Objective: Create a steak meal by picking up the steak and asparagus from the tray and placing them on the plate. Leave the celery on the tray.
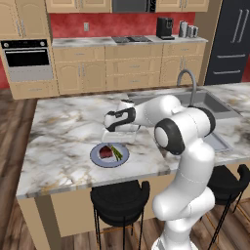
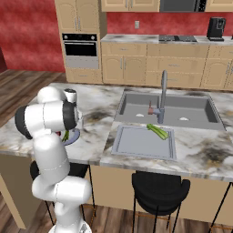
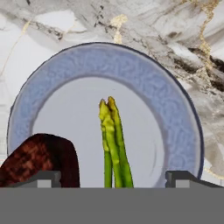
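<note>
Now: jaws wide, empty | asparagus (image 3: 114, 144) (base cut off) beside steak (image 3: 39, 161) on plate (image 3: 144, 78)

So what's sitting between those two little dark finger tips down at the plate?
The asparagus lies on the plate between the open gripper's tips, in the hand view. The steak sits off to one side.
</note>
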